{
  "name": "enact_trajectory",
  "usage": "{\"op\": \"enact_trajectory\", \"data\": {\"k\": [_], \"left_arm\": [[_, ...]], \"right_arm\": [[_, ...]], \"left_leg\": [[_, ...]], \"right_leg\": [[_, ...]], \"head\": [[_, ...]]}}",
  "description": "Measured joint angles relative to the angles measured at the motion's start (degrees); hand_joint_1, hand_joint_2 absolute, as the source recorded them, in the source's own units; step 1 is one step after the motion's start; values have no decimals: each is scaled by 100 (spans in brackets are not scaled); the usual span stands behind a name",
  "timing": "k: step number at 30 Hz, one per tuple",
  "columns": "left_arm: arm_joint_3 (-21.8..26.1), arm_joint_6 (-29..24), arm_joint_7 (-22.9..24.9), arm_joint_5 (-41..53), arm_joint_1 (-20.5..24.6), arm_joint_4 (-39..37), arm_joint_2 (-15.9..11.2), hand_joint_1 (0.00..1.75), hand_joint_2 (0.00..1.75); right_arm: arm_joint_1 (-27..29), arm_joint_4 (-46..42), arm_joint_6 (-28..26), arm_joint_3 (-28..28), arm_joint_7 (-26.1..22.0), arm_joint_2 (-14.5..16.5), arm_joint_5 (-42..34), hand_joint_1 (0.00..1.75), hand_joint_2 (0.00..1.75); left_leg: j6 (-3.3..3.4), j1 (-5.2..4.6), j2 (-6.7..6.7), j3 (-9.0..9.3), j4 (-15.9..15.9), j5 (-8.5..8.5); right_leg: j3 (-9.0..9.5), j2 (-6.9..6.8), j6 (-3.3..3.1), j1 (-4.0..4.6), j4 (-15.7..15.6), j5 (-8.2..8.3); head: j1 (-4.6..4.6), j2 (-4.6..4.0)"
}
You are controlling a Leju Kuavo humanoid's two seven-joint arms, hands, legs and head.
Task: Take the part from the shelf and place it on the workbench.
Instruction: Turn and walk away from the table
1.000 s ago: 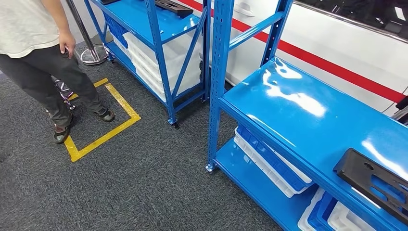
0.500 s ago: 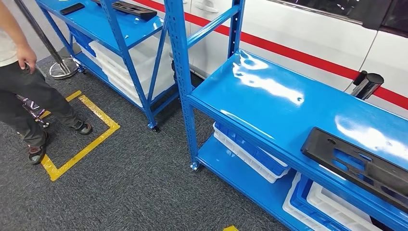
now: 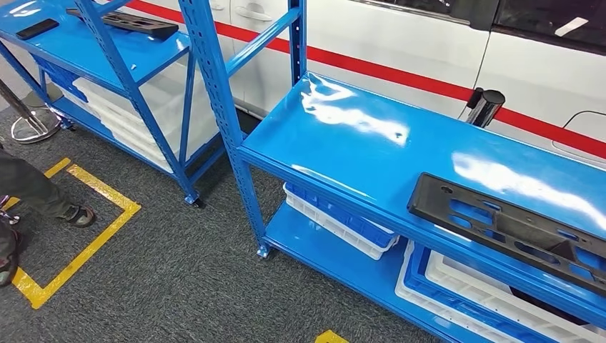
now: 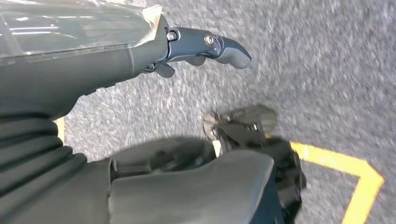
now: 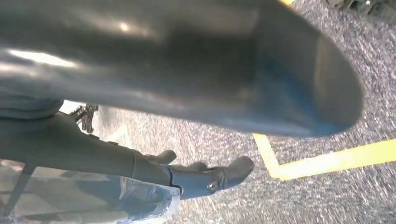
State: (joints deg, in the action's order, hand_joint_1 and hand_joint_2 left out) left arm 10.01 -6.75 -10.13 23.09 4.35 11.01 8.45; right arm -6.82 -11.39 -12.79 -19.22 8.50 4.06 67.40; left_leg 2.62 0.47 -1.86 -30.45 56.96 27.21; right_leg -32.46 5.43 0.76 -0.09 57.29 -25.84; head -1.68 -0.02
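In the head view, a blue metal shelf (image 3: 371,143) with a glossy top level is seen from above, standing on dark grey carpet (image 3: 164,286). A long, flat black part (image 3: 507,229) with several cut-out openings lies on the top level toward its near edge, at the right side of the view, and runs off past the right border. On the lower level beneath it, white and blue plastic bins (image 3: 343,221) are stacked. A second blue shelf (image 3: 100,50) stands further back on the left, and another long black part (image 3: 125,23) and a small dark flat object (image 3: 37,28) lie on its top. Behind the shelves, a white car body with a red barrier belt in front of it is seen. A square outline of yellow tape (image 3: 86,250) is laid on the carpet at the left, and a person's leg and shoe (image 3: 43,196) stand inside it. In the left wrist view, the left hand (image 4: 205,46) is seen hanging above the carpet, with its fingers (image 4: 231,49) extended, spread and holding nothing. In the right wrist view, the right hand (image 5: 205,175) likewise hangs above the carpet near a yellow tape line (image 5: 327,161), with its fingers (image 5: 236,169) extended, apart and clasping nothing.
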Motion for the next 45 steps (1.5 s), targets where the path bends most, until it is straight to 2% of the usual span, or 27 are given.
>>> {"op": "enact_trajectory", "data": {"k": [1,3,5,6,7,9,10,12,15,17,19,21,22,23,25,26,28,30,32,34,35,37,38,39,41,43,45], "left_arm": [[3,-8,0,7,2,1,4,0,175],[6,-16,4,20,0,0,11,0,175],[9,-16,10,30,-10,0,12,0,175],[10,-16,13,31,-13,0,13,0,175],[13,-16,15,32,-15,1,15,0,175],[20,-13,25,32,-13,1,24,0,175],[25,-11,33,32,-11,1,22,0,175],[32,-3,50,33,-5,1,14,0,175],[38,5,66,37,2,3,3,0,175],[39,6,70,44,4,2,1,0,175],[41,6,74,51,-4,1,-1,0,175],[43,6,79,57,-17,1,-4,0,175],[44,6,83,60,-22,1,-5,0,175],[44,6,85,61,-23,1,-5,0,175],[45,6,96,68,-18,1,-13,0,175],[45,5,101,72,-15,1,-16,0,175],[48,2,114,78,-4,1,-24,0,175],[53,-3,119,78,6,2,-19,0,175],[58,-7,120,78,11,2,-6,0,175],[60,-9,122,78,5,1,3,0,175],[61,-9,125,79,-3,1,3,0,175],[62,-4,132,81,-15,1,4,0,175],[62,0,137,83,-16,1,7,0,175],[63,3,142,84,-16,1,13,0,175],[65,4,152,86,-14,1,24,0,175],[68,2,164,91,-8,1,26,0,175],[73,3,173,98,11,3,27,0,175]], "right_arm": [[-4,0,-1,-8,0,-5,4,0,0],[-21,0,-2,-20,0,-13,13,0,0],[-26,0,-2,-22,0,-14,16,0,0],[-18,0,-2,-24,0,-16,16,0,0],[-10,0,-2,-25,2,-22,16,0,0],[-6,0,-2,-27,5,-34,22,0,0],[-15,0,-2,-28,7,-28,27,0,0],[-37,-1,-2,-29,7,-15,34,0,0],[-42,-1,-1,-31,8,-11,38,0,0],[-41,0,3,-32,11,-15,39,0,0],[-48,0,6,-32,13,-14,40,0,0],[-42,0,8,-33,11,-11,42,0,0],[-32,0,9,-33,11,-11,43,0,0],[-23,0,9,-34,11,-13,44,0,0],[-16,0,9,-34,8,-7,49,0,0],[-18,0,9,-35,7,-5,51,0,0],[-24,0,9,-36,3,4,61,0,0],[-26,0,8,-39,2,4,72,0,0],[-27,0,7,-43,2,-4,80,0,0],[-36,0,7,-45,2,-10,85,0,0],[-38,0,7,-46,2,-11,85,0,0],[-22,0,7,-51,4,-15,85,0,0],[-11,0,7,-56,6,-22,85,0,0],[-6,0,7,-62,7,-29,84,0,0],[-17,0,8,-71,7,-38,84,0,0],[-30,0,8,-75,7,-37,84,0,0],[-22,0,-1,-78,7,-43,104,0,0]], "left_leg": [[28,10,62,21,-68,-44],[60,21,198,44,-155,-100],[64,18,340,34,-159,-101],[57,20,406,31,-157,-97],[44,26,467,31,-153,-91],[-13,40,579,40,-113,-57],[-59,33,628,43,-82,-26],[-153,8,716,63,-13,45],[-242,39,782,90,62,122],[-293,86,557,-4,313,325],[-307,98,291,-308,954,700],[-281,93,223,-605,1516,888],[-253,89,213,-627,1528,817],[-214,83,189,-535,1315,642],[-123,63,14,-189,597,282],[-84,42,-82,-60,318,177],[-39,-15,-158,4,155,146],[12,-38,-67,22,64,80],[68,-21,49,56,-61,-11],[97,-20,194,60,-118,-53],[101,-23,276,49,-117,-56],[95,-25,427,35,-112,-52],[85,-22,494,34,-106,-47],[67,-18,555,38,-94,-36],[-2,-33,663,47,-50,11],[-78,-57,754,66,-17,55],[-143,-37,801,86,-11,76]], "right_leg": [[-77,-92,6,13,111,-60],[-382,-342,-15,3,685,-337],[-746,-445,1,-32,1411,-612],[-819,-466,45,-58,1570,-643],[-768,-492,111,-89,1494,-583],[-339,-660,256,-158,734,-303],[-135,-797,291,-174,367,-187],[59,-955,236,-178,23,-89],[22,-786,93,-184,81,-88],[16,-667,27,-189,91,-71],[-16,-552,-32,-156,92,-48],[-45,-412,-73,-108,94,-30],[-51,-342,-83,-86,94,-23],[-50,-272,-91,-70,94,-16],[-40,-149,-84,-57,85,2],[-40,-98,-69,-55,77,15],[-58,-28,-11,-75,54,48],[-105,10,50,-73,42,80],[-237,-172,65,-54,234,-35],[-544,-404,42,-58,854,-368],[-723,-444,50,-70,1235,-537],[-851,-478,132,-100,1590,-649],[-735,-510,196,-117,1429,-575],[-509,-582,260,-137,1056,-443],[-63,-802,294,-146,272,-199],[84,-880,199,-121,-12,-106],[73,-778,92,-124,-17,-76]], "head": [[12,0],[39,0],[53,0],[52,0],[53,0],[55,0],[66,0],[62,0],[23,0],[11,0],[-4,0],[-11,0],[-11,0],[-10,0],[-4,0],[-1,0],[3,0],[-2,0],[14,0],[38,0],[46,0],[48,0],[49,0],[49,0],[57,0],[54,0],[46,0]]}}
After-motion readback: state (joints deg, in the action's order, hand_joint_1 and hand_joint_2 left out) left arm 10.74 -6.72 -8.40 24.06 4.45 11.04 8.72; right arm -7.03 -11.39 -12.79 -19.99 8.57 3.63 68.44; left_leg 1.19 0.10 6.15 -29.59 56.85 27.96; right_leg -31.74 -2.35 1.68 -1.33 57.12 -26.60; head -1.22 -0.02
